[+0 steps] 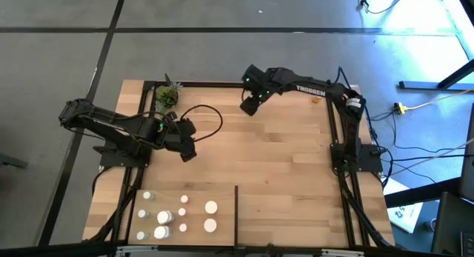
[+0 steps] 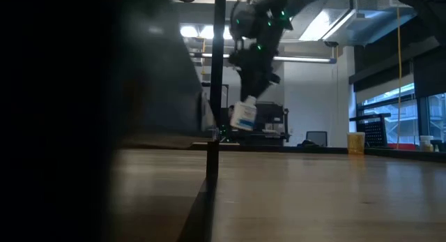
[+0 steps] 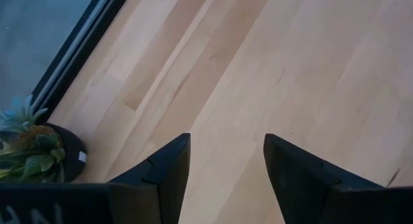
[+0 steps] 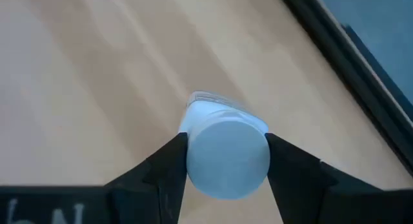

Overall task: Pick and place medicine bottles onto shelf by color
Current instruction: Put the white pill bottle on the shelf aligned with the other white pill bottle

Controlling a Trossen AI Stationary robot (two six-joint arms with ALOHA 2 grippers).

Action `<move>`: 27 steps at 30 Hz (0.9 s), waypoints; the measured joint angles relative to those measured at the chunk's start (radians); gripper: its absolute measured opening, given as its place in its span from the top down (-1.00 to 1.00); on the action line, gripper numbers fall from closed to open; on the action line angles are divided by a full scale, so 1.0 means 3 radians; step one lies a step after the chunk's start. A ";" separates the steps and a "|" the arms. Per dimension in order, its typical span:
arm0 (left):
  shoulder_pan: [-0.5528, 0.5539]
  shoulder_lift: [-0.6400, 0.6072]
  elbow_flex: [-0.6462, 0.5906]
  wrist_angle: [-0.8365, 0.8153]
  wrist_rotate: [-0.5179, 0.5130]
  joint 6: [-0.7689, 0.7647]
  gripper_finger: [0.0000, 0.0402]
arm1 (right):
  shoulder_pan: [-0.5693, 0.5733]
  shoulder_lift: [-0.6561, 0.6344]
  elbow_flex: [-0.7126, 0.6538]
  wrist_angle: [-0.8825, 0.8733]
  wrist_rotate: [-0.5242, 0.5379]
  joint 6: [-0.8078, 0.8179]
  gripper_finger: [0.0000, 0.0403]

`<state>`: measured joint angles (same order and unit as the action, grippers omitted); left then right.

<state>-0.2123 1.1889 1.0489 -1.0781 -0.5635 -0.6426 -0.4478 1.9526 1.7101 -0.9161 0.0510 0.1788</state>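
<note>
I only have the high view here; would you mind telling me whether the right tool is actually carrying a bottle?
Observer: Yes. The right wrist view shows the right tool shut on a white bottle, one finger on each side of its cap.
Operator: Thank you. Is it touching the table?
Observer: No. In the low view the bottle hangs clear above the wood surface.
Operator: And is the left tool holding anything?
Observer: No. The left wrist view shows the left tool open, with only bare wood between its fingers, and the potted plant off to one side.
</note>
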 joint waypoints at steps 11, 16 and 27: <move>-0.0160 -0.0140 0.0001 -0.0119 -0.0001 -0.0004 0.05 | 0.0525 0.0000 0.0348 0.0130 0.0000 0.0102 0.07; -0.0281 -0.0343 0.0001 -0.0112 -0.0003 -0.0034 0.05 | 0.0667 0.0004 0.0381 0.0446 -0.0001 0.0096 0.07; -0.0431 -0.0912 0.0001 -0.0119 -0.0004 -0.0101 0.05 | 0.0781 0.0341 0.0382 0.0920 -0.0237 0.0084 0.07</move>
<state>-0.3416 0.9153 1.0492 -1.1137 -0.5646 -0.6729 -0.2134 2.0550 1.8248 -0.6402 -0.0200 0.2040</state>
